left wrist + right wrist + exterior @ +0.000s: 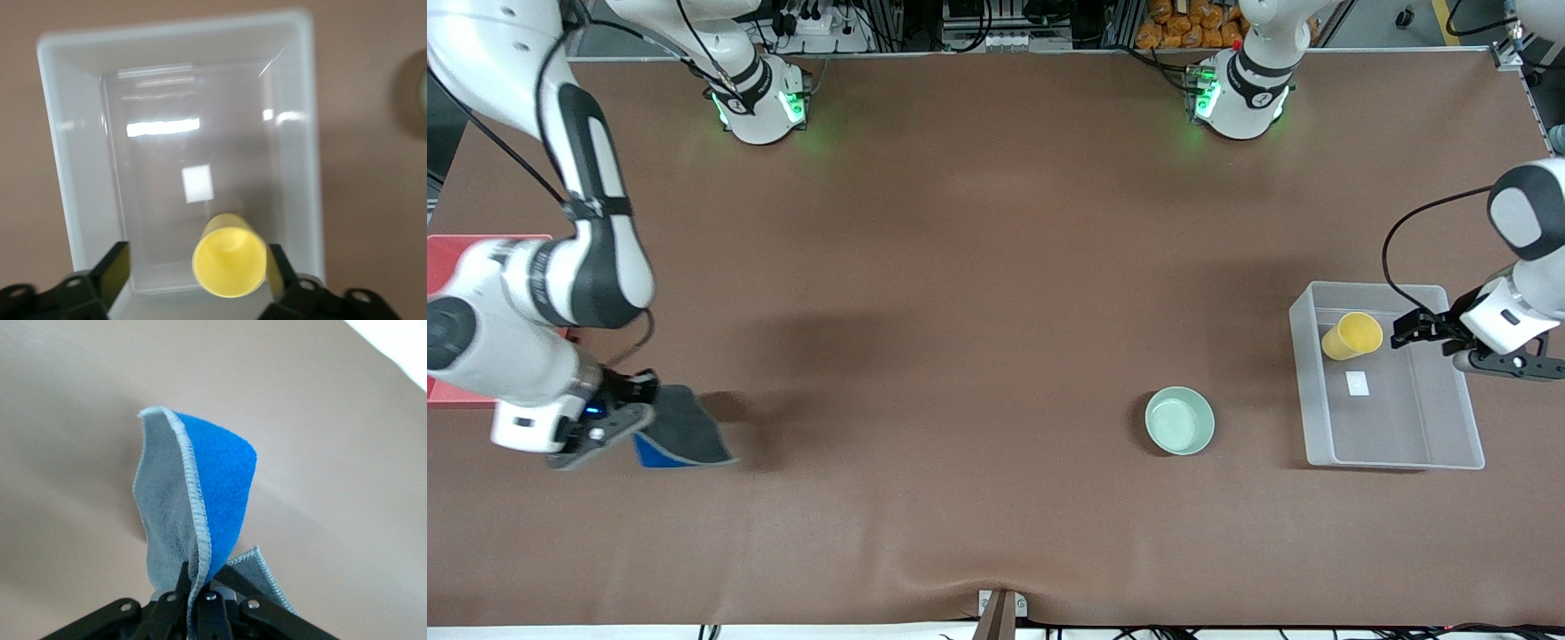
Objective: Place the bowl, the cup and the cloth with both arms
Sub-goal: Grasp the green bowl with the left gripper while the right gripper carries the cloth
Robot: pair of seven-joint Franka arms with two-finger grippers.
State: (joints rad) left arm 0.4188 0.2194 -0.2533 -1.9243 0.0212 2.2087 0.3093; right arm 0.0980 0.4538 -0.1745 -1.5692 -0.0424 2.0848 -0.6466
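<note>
A: Grey fleece with a bright blue underside, that's the cloth [200,500]. The right gripper [200,603] has its fingers pinched tight on one edge of it, near the right arm's end of the table, beside a red tray [480,244]. It hangs folded and limp, so I'd judge it light and floppy. A pinch at a hem is all it needs, though it will swing and drape wherever it is set down.

B: And the yellow cup [230,255]?

A: It's inside the clear plastic bin [1472,444] at the left arm's end, leaning toward one wall. The left gripper [1403,334] hovers over the bin's edge with its fingers [110,270] spread wide either side of the cup. The fingers are still well above the cup, so there's no grip that I can see. The cup looks like thin plastic, light and smooth, so it could slip or tip. I'd take it across the wall below the rim.

B: The bowl?

A: The mint-green bowl [1179,420] sits on the brown table mat [978,311], near the bin and nearer the front camera than the cup. It's glossy, probably rigid and slippery. The rim is the only practical hold: one finger inside, one outside.
</note>
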